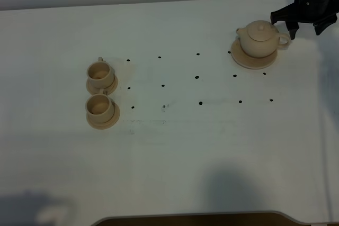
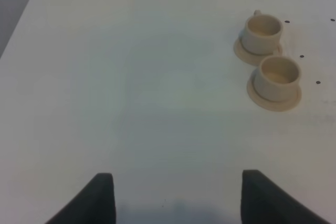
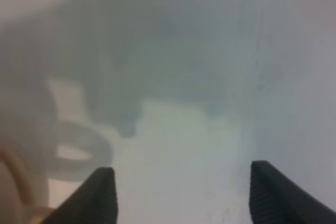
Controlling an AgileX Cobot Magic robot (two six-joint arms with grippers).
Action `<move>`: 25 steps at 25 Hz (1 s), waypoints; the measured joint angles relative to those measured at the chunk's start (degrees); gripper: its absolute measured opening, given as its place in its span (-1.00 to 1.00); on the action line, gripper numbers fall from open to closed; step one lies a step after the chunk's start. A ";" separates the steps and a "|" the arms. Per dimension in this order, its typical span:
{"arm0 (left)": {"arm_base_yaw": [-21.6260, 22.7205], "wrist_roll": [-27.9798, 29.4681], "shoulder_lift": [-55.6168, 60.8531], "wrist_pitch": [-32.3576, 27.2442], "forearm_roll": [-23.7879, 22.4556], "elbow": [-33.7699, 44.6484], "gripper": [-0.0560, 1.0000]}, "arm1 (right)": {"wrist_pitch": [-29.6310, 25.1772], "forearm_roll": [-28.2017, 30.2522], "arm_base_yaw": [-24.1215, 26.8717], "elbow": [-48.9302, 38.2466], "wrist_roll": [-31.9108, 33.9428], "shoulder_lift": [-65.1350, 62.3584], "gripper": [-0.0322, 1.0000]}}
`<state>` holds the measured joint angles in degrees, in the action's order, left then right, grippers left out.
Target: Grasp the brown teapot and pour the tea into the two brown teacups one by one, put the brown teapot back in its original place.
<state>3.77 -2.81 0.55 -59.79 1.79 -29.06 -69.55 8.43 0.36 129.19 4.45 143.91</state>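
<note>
The brown teapot [image 1: 259, 37] stands on its flat round disc [image 1: 255, 60] at the far right of the white table, spout to the left and loop handle to the right. My right gripper [image 1: 305, 27] is open and empty, just behind and to the right of the handle. In the right wrist view, my right gripper [image 3: 184, 198] has its fingers spread over bare table, with a blurred tan edge of the teapot [image 3: 9, 182] beside them. The two brown teacups [image 1: 99, 71] [image 1: 98, 105] sit on saucers at the left. My left gripper [image 2: 178, 203] is open, well short of the cups [image 2: 263, 27] [image 2: 279, 73].
A grid of small black dots [image 1: 197, 77] marks the table's middle. The table's front edge [image 1: 190, 218] runs along the bottom, and its back edge lies just behind the teapot. The left arm is out of the exterior view.
</note>
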 joint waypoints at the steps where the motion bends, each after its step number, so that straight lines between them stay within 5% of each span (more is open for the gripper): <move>1: 0.00 0.00 0.00 0.00 0.00 0.00 0.16 | 0.00 -0.60 0.00 0.00 -0.20 0.00 0.13; 25: 0.00 0.00 0.00 0.00 0.00 0.00 0.16 | -0.15 -8.43 0.49 -8.29 -1.21 -4.68 0.13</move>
<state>3.77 -2.81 0.55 -59.79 1.79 -29.06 -69.70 0.00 0.85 120.90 3.24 139.22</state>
